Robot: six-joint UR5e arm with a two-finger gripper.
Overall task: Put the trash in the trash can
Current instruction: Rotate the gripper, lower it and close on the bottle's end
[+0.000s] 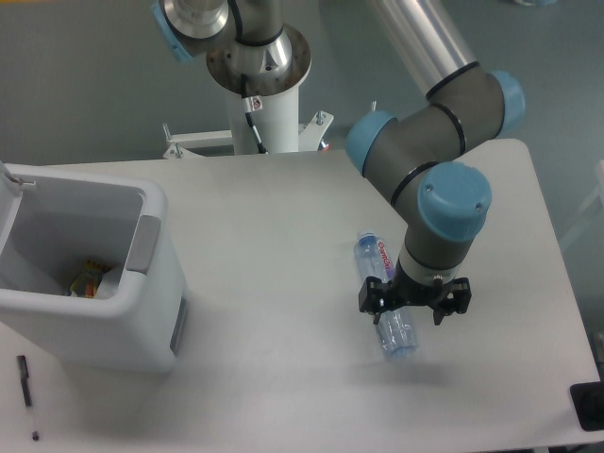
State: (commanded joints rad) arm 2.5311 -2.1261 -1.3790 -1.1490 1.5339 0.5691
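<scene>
Gripper (pixel 412 300) points straight down w/ fingers spread well above the bottle (pixel 386 294) lying mid-table, not gripped yet, arm elbowed above it, trash can (pixel 90 283) far left w/ wrapper (pixel 87 277) inside, pen (pixel 26 384) below.

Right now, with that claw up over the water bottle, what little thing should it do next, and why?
Probably lower the gripper. The gripper is still well above the water bottle, which lies flat on the table, apparently not yet gripped. It must hold the bottle before carrying it to the trash can.
</scene>
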